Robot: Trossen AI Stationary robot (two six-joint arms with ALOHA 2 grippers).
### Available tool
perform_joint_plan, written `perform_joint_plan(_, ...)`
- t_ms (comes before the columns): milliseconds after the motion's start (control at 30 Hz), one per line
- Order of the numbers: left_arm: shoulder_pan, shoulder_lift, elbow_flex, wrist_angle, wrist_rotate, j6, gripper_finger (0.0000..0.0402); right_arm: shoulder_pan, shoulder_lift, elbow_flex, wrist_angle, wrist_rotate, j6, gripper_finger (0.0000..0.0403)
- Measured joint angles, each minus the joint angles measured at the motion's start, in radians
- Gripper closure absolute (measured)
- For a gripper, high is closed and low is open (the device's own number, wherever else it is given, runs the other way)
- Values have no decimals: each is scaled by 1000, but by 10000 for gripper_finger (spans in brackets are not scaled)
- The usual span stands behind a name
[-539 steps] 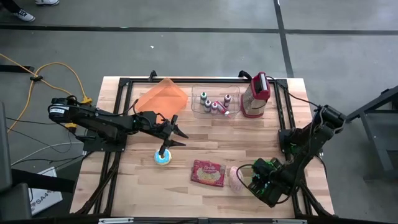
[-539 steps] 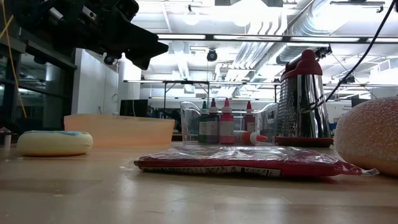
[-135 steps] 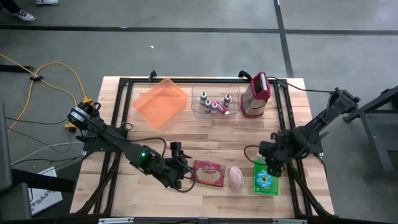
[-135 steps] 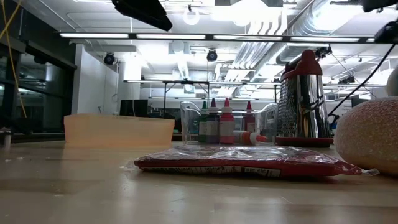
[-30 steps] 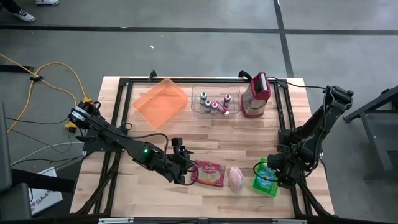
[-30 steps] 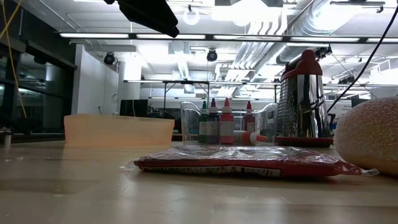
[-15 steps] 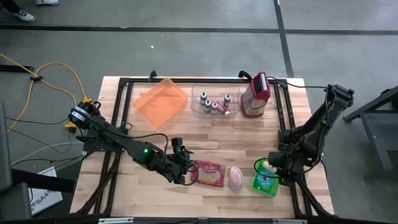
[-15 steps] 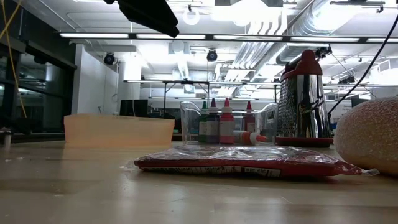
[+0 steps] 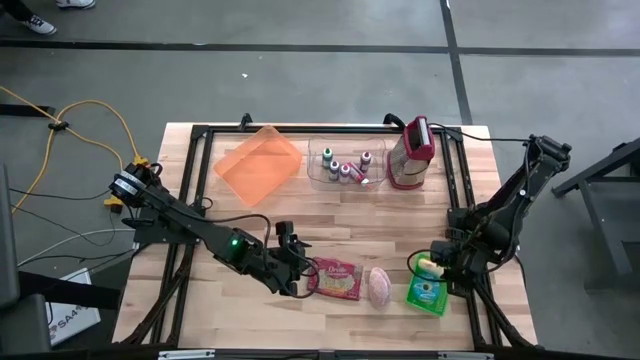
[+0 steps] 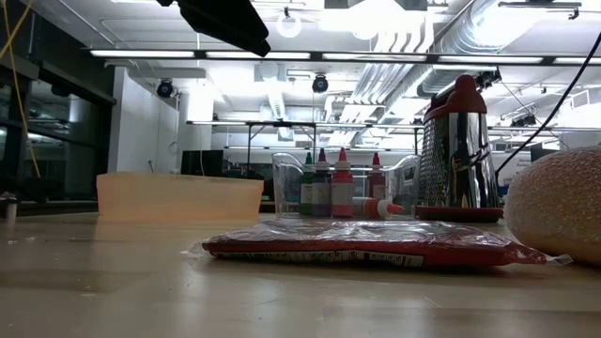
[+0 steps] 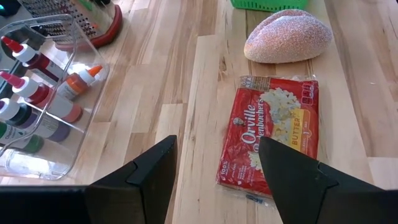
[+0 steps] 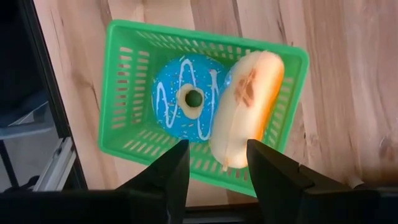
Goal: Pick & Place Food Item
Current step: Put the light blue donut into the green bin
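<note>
We see the right hand (image 9: 437,266) spread above the green basket (image 12: 124,93) at the lower right of the high view, holding nothing. Half a second ago it sat slightly lower. A blue-iced donut (image 12: 186,99) and a glazed long donut (image 12: 245,106) lie inside. The left hand (image 9: 300,275) is spread beside the popcorn packet (image 9: 335,279); the sugared bun (image 9: 380,287) lies on the tabletop (image 9: 330,215).

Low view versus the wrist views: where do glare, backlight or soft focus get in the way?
Low view: bright ceiling strips backlight the scene, the arm overhead is a mere silhouette, the near table is soft, and the grater mirrors the lights. Left wrist view: a glare patch on the clear bin; the popcorn bag reads sharply. Right wrist view: evenly lit, green basket crisp.
</note>
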Motion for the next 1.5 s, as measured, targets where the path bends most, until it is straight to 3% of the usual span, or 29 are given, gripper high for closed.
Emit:
perform_joint_plan(233,0,0,0,0,0,0,183,0,0,0,0,-1,3,254)
perform_joint_plan(900,0,0,0,0,1,0,183,0,0,-1,103,127,-49,254)
perform_joint_plan(1500,-16,0,0,0,6,0,183,3,64,-1,105,119,-4,254)
